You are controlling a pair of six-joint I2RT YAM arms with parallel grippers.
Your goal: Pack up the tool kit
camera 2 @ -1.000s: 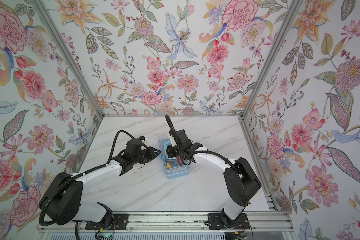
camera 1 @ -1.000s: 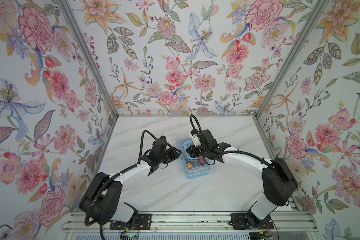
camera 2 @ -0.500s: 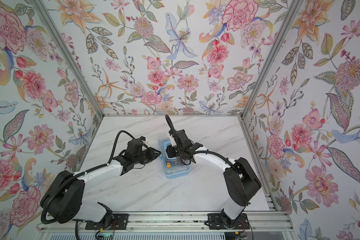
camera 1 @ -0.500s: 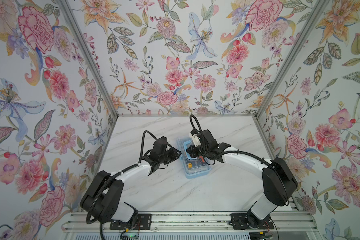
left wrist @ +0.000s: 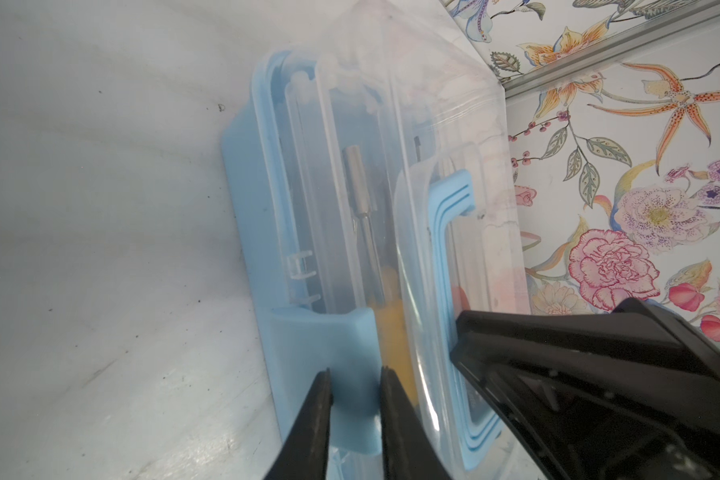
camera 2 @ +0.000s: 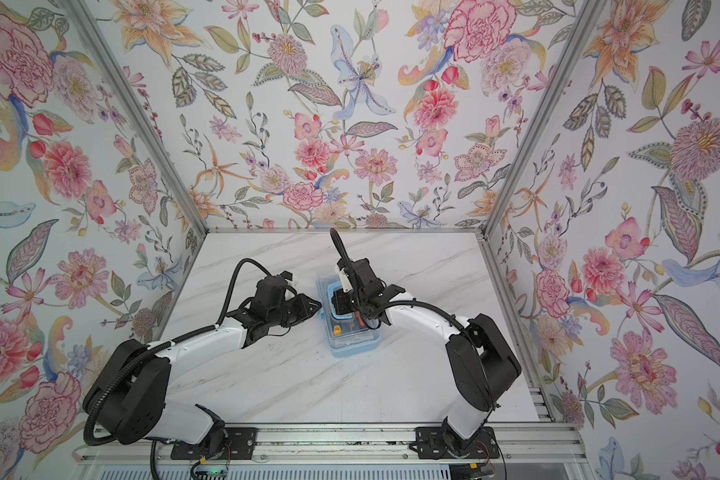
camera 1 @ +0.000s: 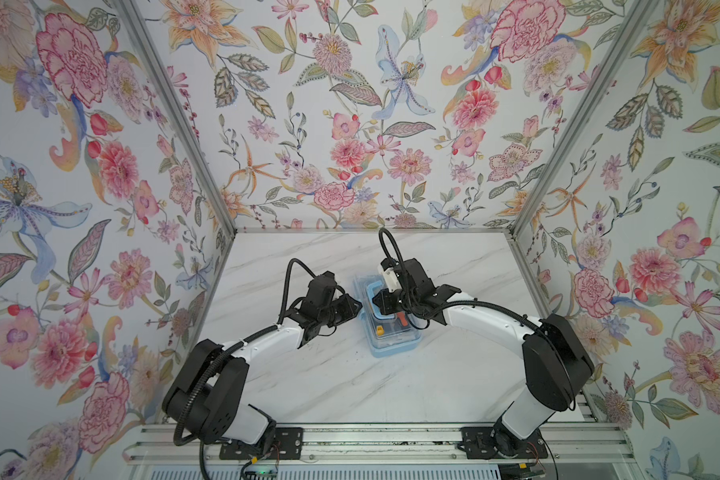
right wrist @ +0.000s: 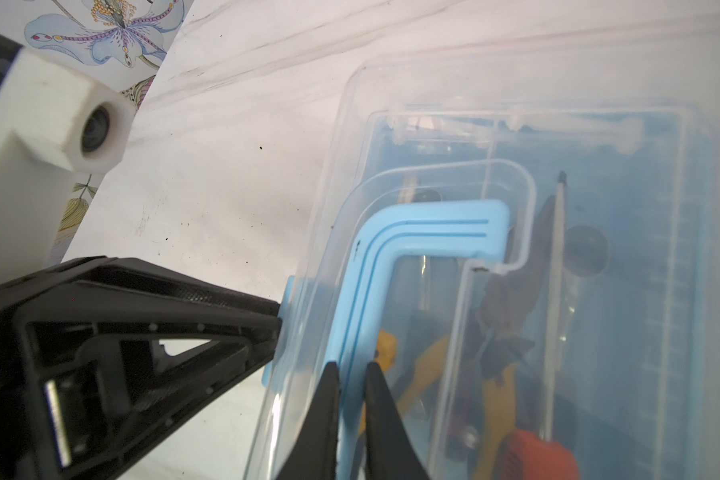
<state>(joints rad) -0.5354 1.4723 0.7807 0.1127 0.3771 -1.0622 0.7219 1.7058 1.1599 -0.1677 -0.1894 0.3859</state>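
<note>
We see the light blue plastic tool box (camera 1: 393,347) lying flat on the white marble table (camera 1: 329,386), mid-table in both top views. Its long axis runs near to far, with the far end leaning slightly left. Through its clear lid (right wrist: 599,124), yellow-handled pliers (right wrist: 495,386) and a thin steel screwdriver shaft (right wrist: 558,270) lie roughly along that axis. The black left gripper (left wrist: 354,374) meets the box's left long side. Its fingers straddle the light blue side latch (left wrist: 321,328), and we cannot tell whether they pinch it. The black right gripper (right wrist: 352,365) is clamped on the light blue carrying handle (right wrist: 433,224) atop the lid. The white left arm (camera 1: 267,343) and white right arm (camera 1: 487,320) reach forward and bend inward, meeting at the box.
</note>
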